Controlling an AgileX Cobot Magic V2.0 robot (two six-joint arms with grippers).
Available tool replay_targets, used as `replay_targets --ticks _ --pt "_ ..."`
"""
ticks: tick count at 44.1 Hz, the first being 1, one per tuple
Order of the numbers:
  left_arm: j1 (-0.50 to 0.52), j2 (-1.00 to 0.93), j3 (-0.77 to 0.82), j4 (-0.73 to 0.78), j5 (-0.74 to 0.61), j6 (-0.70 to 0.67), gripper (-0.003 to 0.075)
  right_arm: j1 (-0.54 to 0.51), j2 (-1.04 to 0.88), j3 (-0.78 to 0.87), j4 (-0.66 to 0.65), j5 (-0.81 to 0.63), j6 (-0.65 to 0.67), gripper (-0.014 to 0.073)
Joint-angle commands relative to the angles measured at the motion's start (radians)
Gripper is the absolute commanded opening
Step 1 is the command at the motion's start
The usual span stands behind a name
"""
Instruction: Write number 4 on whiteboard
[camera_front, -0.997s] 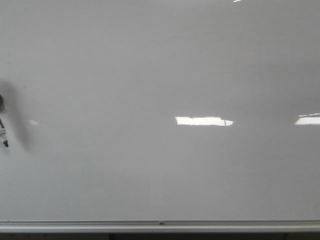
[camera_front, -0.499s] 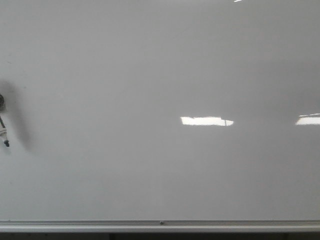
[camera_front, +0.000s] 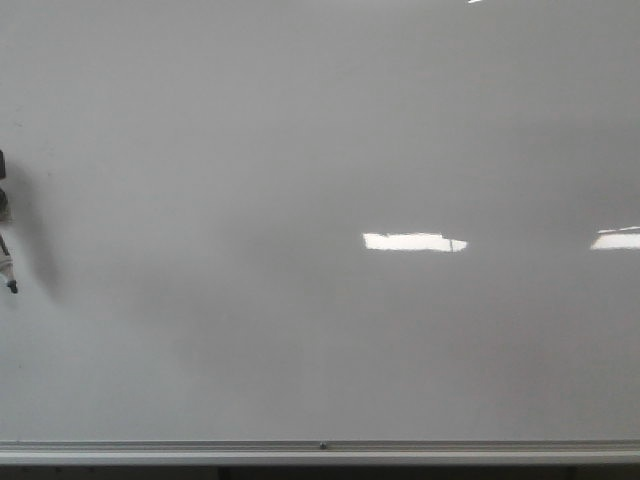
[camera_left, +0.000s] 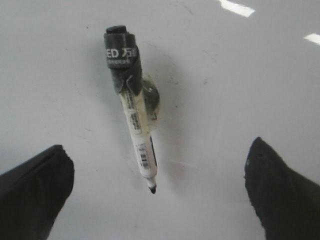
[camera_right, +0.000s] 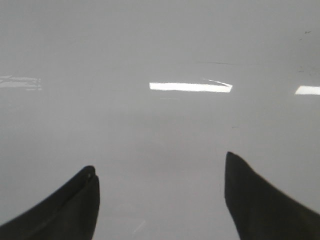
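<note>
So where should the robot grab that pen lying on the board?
Probably around the white barrel of the pen, between the dark taped end and the tip. It lies flat on the upright whiteboard, so come straight forward with the left gripper, its open jaws closing across the narrow width, not along its length.

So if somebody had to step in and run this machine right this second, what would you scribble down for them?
Left gripper: open, fingers spread wide, holding nothing. The marker lies on the whiteboard between and ahead of those fingers, untouched, its writing tip toward the gripper.
Right gripper: open and empty, over bare board.
In the front view the marker only peeks in at the far left edge.
Done: nothing shows on the board yet; no strokes of the number 4, only bright light reflections.
Left: close the left gripper on the marker, lift it, write the 4.
</note>
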Motion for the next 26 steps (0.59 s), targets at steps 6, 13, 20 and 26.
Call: replay_targets --ticks 6,13,20,26 --pt "-0.009 0.142 -0.078 -0.012 -0.150 -0.011 0.0654 -0.005 0.018 -0.036 -0.003 -0.074 -0.002 0.0546" --pt "-0.009 0.227 -0.121 -0.029 -0.154 -0.016 0.0650 -0.005 0.018 -0.036 -0.003 -0.074 -0.002 0.0546" --pt "-0.009 0.282 -0.155 -0.030 -0.166 -0.018 0.0622 -0.005 0.018 -0.036 -0.003 -0.074 -0.002 0.0546" --pt "-0.009 0.306 -0.174 -0.030 -0.171 -0.018 0.0564 -0.005 0.018 -0.036 -0.003 -0.074 -0.002 0.0546"
